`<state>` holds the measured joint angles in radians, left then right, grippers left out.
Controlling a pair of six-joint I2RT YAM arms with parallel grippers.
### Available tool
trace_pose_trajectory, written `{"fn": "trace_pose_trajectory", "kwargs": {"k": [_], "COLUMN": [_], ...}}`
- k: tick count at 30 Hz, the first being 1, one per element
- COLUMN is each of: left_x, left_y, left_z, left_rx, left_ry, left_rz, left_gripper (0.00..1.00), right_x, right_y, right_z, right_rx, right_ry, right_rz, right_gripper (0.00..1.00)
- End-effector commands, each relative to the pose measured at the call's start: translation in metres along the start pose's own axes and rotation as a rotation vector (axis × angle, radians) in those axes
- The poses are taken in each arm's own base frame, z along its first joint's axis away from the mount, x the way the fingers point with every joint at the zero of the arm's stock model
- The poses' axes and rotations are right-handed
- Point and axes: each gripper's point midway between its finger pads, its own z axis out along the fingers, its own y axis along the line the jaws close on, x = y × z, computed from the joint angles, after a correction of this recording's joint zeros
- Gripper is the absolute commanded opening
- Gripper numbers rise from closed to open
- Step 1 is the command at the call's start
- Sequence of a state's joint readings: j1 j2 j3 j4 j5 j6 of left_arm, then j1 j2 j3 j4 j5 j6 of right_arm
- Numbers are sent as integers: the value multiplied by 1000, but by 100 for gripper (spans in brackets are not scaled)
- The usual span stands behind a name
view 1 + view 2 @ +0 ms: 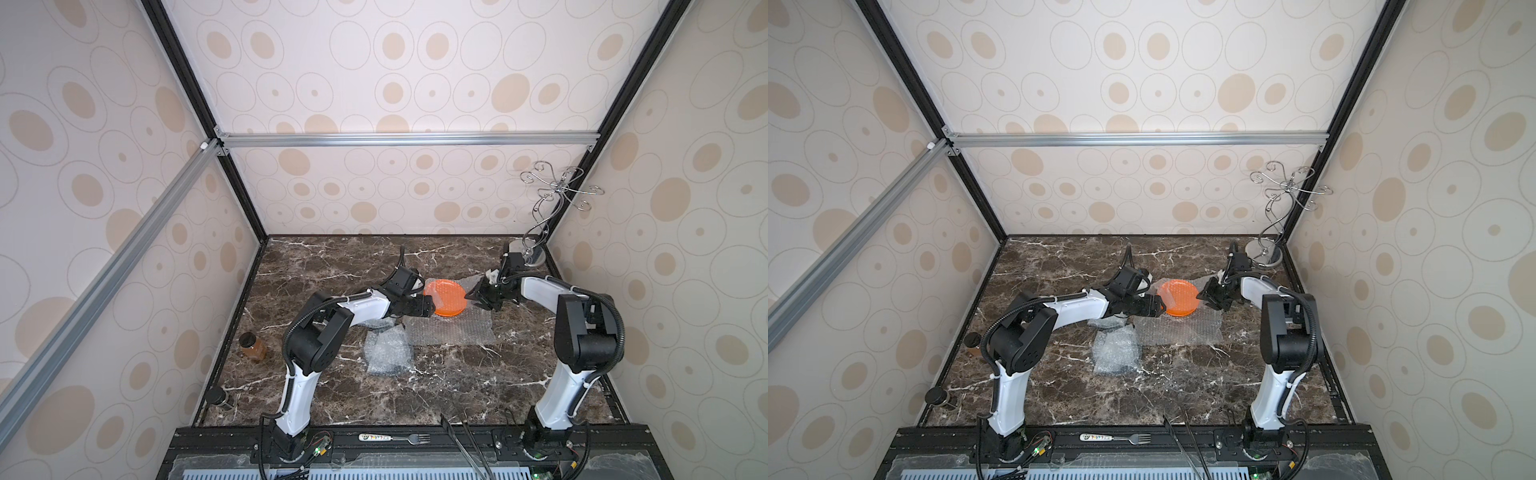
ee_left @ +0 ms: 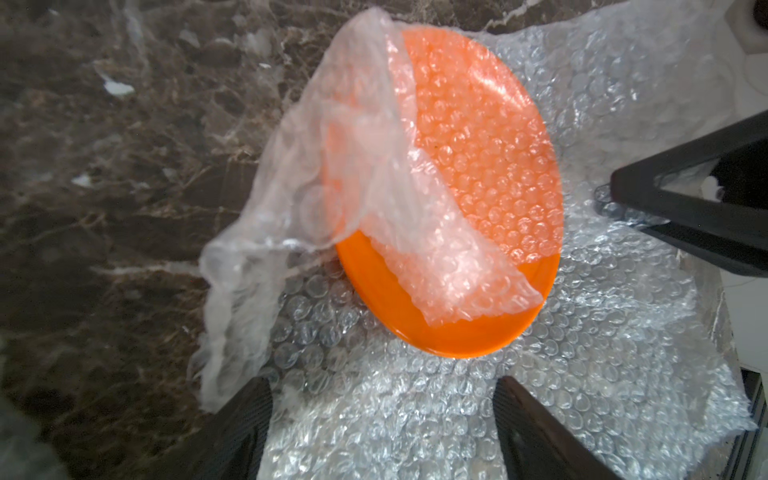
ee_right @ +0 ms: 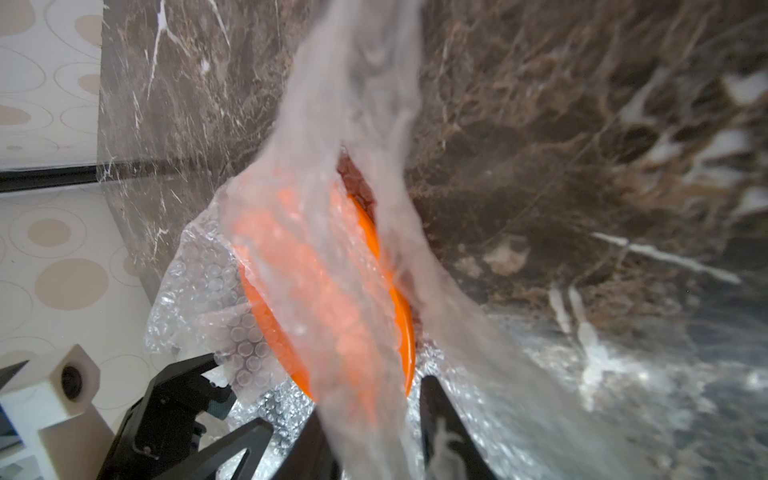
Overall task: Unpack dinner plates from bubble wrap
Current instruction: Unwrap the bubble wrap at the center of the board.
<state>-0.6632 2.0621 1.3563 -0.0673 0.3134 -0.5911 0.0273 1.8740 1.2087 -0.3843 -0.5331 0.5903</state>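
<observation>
Bundle of crumpled bubble wrap (image 1: 388, 351) lies nearest. Beyond, the orange plate (image 1: 446, 297) rests face up on an opened sheet (image 1: 451, 332), round, no long axis, between both grippers. Left gripper (image 1: 432, 306) gapes wide at its left rim; right gripper (image 1: 471, 296) sits at the opposite rim, perhaps pinching the blurred flap (image 3: 345, 249); I cannot tell.

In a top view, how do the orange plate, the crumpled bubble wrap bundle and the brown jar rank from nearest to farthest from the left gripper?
1. Orange plate, directly in front of the left gripper.
2. Bubble wrap bundle, nearer the front, slightly to the left.
3. Brown jar, far out on the left side.
</observation>
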Motion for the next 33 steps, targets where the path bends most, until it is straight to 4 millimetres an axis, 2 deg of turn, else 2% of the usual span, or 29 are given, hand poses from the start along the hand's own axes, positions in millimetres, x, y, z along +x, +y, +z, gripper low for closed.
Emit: {"fn": "trace_pose_trajectory", "kwargs": {"k": [1, 4, 6, 7, 15, 22, 28, 33], "left_x": [-10, -11, -12, -12, -15, -19, -19, -19], "left_y": [-10, -10, -10, -11, -12, -15, -14, -13], "left_z": [-13, -14, -14, -14, -16, -21, -24, -25], "left_rx": [21, 22, 21, 21, 22, 21, 12, 11], "left_ry": [-32, -34, -33, -34, -40, -49, -50, -51], "left_rz": [-3, 0, 0, 1, 2, 6, 11, 8], "left_gripper": [85, 85, 85, 85, 84, 84, 84, 84], "right_x": [-6, -9, -12, -13, -34, -64, -92, -117], "right_y": [4, 9, 14, 17, 45, 65, 76, 74], "right_z": [1, -2, -5, -7, -19, -22, -18, -16], "right_rx": [7, -6, -15, -18, -60, -84, -107, -93], "right_ry": [-9, -15, -23, -26, -44, -77, -107, -161], "right_rz": [0, -4, -10, -13, -42, -55, -41, -19], "right_gripper": [24, 16, 2, 0, 0, 0, 0, 1]}}
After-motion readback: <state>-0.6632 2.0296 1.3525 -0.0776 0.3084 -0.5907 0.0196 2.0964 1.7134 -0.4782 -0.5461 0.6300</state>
